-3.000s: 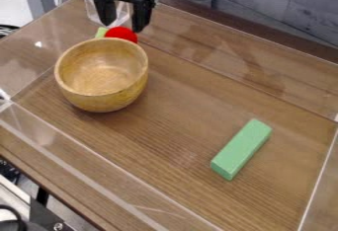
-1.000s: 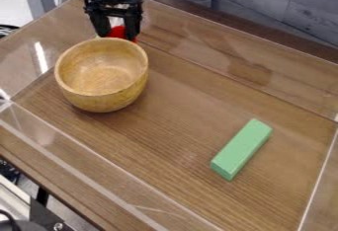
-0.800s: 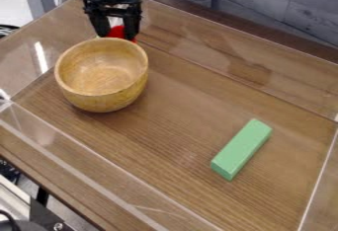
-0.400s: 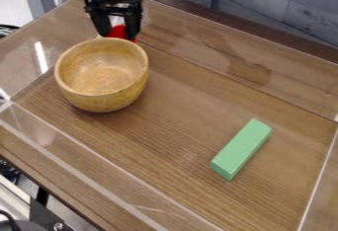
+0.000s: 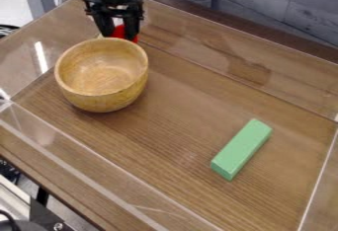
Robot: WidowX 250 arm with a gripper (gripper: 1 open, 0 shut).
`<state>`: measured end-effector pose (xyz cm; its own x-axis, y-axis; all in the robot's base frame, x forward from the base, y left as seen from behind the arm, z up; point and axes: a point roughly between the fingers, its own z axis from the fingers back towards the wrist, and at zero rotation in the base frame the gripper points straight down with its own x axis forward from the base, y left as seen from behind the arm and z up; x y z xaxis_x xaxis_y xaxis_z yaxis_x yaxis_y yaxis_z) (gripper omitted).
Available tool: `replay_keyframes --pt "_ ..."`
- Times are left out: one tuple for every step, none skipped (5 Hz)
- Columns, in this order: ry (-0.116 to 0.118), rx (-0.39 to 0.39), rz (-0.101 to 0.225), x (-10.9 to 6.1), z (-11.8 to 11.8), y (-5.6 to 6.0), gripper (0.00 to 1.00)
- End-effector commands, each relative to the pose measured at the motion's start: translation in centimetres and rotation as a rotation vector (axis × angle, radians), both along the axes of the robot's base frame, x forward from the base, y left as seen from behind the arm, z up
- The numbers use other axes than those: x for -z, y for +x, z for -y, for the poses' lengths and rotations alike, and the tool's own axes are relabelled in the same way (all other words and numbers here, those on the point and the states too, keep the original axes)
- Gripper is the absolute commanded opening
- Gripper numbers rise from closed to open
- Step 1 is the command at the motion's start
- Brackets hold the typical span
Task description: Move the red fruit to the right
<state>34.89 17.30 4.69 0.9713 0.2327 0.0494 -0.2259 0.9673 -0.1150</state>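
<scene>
The red fruit [image 5: 119, 27] lies on the wooden table [image 5: 199, 82] at the back left, just behind the wooden bowl [image 5: 101, 98]. Only a strip of red shows between the dark fingers. My gripper [image 5: 117, 29] points straight down over it, with one finger on each side of the fruit and close against it. Whether the fingers press on the fruit cannot be made out at this size. The fruit's green stem is hidden.
A green rectangular block [image 5: 242, 148] lies at the front right. Clear plastic walls [image 5: 53, 146] edge the tabletop at the front and sides. Bare wood stretches between the bowl and the block.
The arm has come down from above onto the fruit and then stayed in place. Over the last half second the fingers have drawn slightly closer around the fruit.
</scene>
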Motion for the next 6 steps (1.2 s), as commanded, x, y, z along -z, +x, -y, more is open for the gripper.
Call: replay_keyframes --pt "0.025 0.013 0.079 -3.7 0.3 0.0 0.00" --pt "0.014 0.025 0.097 -5.0 1.1 -0.5 0.00" --pt "-0.002 0.041 0.119 -6.7 2.1 -0.9 0.00" --pt "-0.022 0.056 0.136 -8.1 3.3 -1.2 0.00" --pt "-0.033 0.085 0.140 -8.6 5.1 -1.7 0.00" --pt "-0.044 0.128 0.139 -8.8 7.4 -2.1 0.00"
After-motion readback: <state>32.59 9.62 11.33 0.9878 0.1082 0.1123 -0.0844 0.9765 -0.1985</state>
